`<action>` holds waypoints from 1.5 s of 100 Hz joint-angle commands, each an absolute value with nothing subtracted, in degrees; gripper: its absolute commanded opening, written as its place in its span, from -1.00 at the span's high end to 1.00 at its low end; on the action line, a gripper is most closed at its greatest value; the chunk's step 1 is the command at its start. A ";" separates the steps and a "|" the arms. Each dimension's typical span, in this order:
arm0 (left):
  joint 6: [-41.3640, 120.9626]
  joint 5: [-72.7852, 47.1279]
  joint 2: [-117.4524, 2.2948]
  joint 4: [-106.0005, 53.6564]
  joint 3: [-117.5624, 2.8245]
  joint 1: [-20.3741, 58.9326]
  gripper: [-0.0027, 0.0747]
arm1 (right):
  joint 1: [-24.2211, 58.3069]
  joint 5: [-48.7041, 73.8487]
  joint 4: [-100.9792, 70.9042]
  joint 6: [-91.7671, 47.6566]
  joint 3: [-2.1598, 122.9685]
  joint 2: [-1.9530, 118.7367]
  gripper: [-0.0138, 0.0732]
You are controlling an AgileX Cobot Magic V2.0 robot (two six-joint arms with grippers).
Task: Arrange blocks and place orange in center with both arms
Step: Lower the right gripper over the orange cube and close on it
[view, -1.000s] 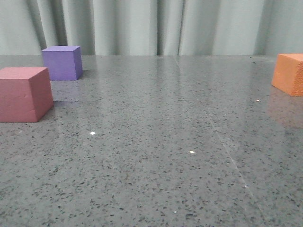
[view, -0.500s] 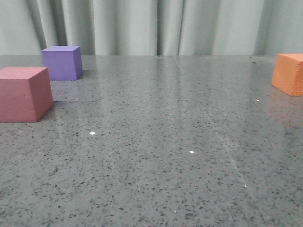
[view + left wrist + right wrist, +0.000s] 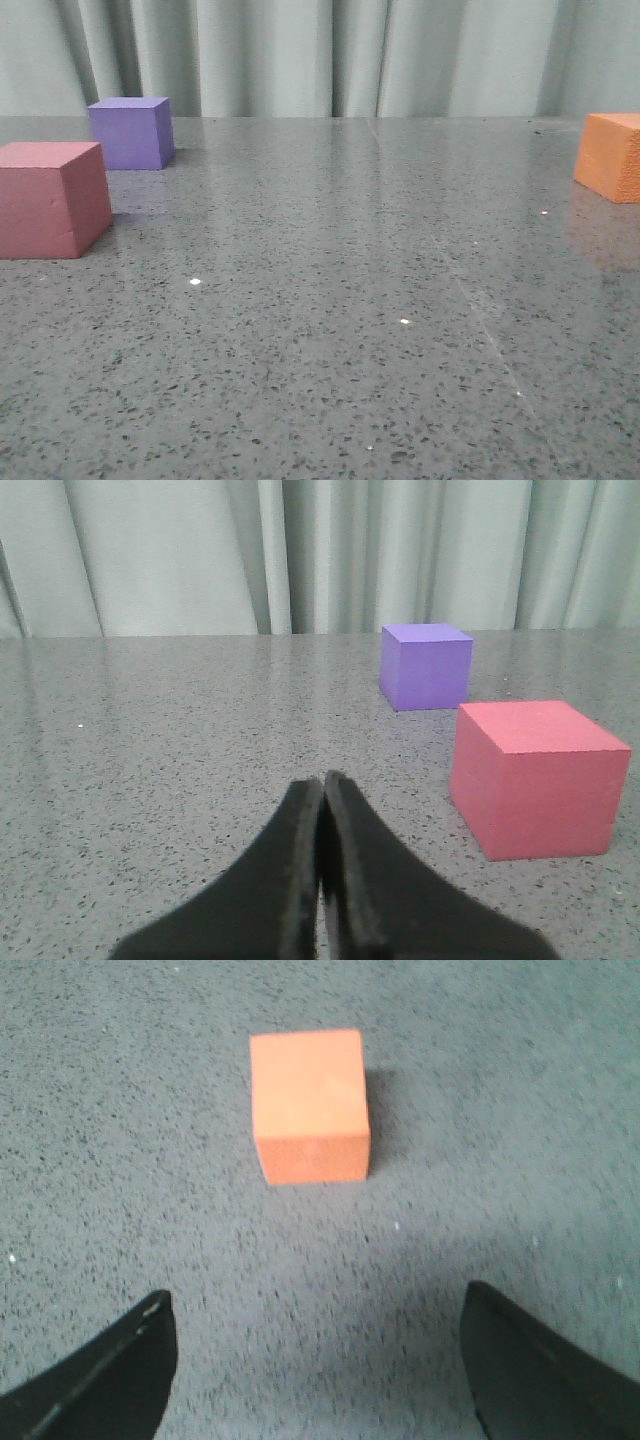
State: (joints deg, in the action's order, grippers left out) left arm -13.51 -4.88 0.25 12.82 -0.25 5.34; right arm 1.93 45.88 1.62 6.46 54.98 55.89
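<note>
The pink-red block (image 3: 52, 198) rests on the table at the left, and the purple block (image 3: 130, 132) stands behind it, a little apart. At the far right edge is the orange block (image 3: 610, 155), cut off by the frame. Neither gripper shows in the front view. In the left wrist view my left gripper (image 3: 322, 785) is shut on nothing, low over the table, with the pink-red block (image 3: 535, 778) and the purple block (image 3: 426, 665) ahead of it to one side. My right gripper (image 3: 315, 1305) hangs open above the table, short of the orange block (image 3: 308, 1105).
The table (image 3: 330, 300) is speckled grey stone with a glossy, reflective top. Pale pleated curtains (image 3: 330, 55) close off the far edge. A wide stretch of bare surface lies between the left pair of blocks and the orange one.
The orange block's outline at the right edge looks unchanged between the earlier frames and now; the pink-red and purple blocks have stayed put.
</note>
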 commanded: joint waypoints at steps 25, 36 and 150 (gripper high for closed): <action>-13.59 -0.71 2.11 12.79 2.86 5.26 0.98 | 1.62 47.31 0.68 1.41 75.42 75.39 -0.66; -13.59 -0.71 2.11 12.79 2.86 5.26 0.98 | 1.62 48.72 -0.76 -0.69 79.23 80.27 -0.66; -13.59 -0.71 2.11 12.79 2.86 5.26 0.98 | 1.56 48.05 1.63 -1.46 82.28 92.57 -0.66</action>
